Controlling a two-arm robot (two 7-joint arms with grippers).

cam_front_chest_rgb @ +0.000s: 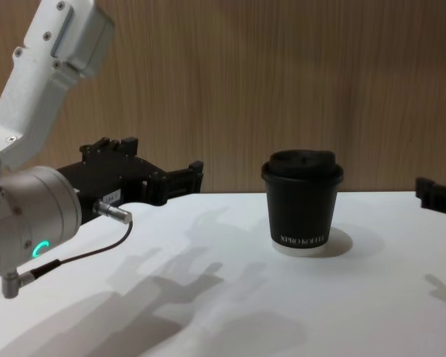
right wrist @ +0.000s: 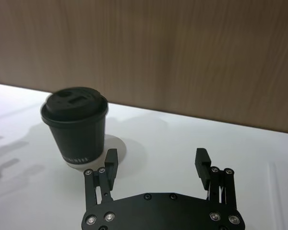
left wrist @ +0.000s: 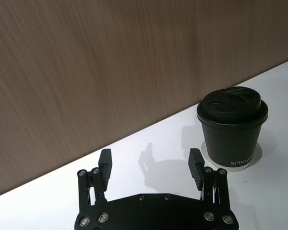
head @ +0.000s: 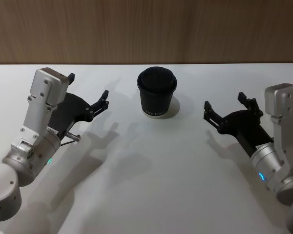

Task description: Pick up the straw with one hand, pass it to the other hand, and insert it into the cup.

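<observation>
Cup (head: pixel 156 92) sits upright, lid on, toward the back of the white worktop (head: pixel 151 175), right between the 2 arms. Left pincer (head: pixel 88 87) and right pincer (head: pixel 224 101) both hover spread wide open, gripping nothing, well apart from it.

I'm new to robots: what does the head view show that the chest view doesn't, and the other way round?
Head view: the right gripper whole, fingers open, on the right of the cup. Chest view: the cup's white lettering readable, and a looping dark cable. Shared: the upright lidded cup on the white table, and the open left gripper.
</observation>
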